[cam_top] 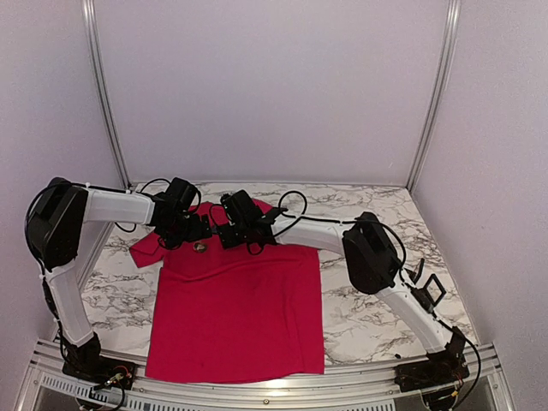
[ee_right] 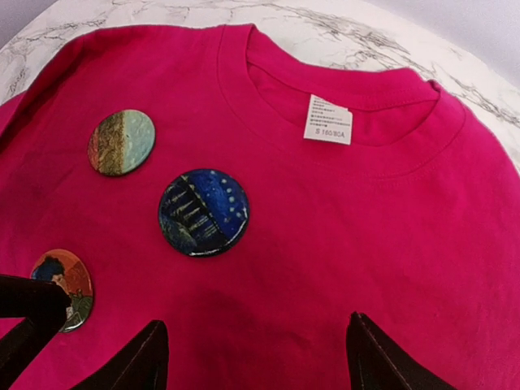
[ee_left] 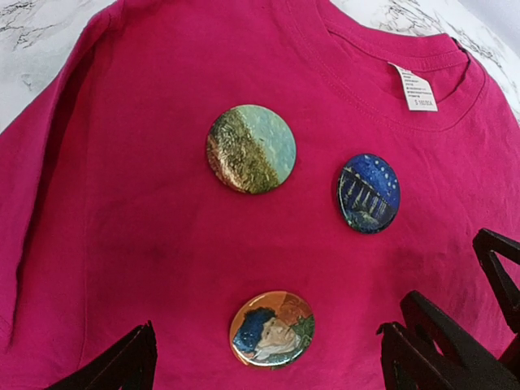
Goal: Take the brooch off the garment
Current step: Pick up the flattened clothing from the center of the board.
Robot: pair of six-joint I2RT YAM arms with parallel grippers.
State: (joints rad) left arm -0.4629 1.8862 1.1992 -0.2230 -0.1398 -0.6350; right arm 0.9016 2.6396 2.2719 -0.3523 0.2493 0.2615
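Left fingers spread apart, gripping nothing, portrait brooch between them | right fingers likewise parted, empty | shirt flat on worktop | blue brooch nearest collar label, green brooch farther, portrait brooch farthest, all on shirt's chest

One bright red short-sleeved T-shirt, spread flat, front up, on marble-patterned tabletop. Pinned below collar: green-gold round brooch, dark-blue round brooch, orange portrait brooch.
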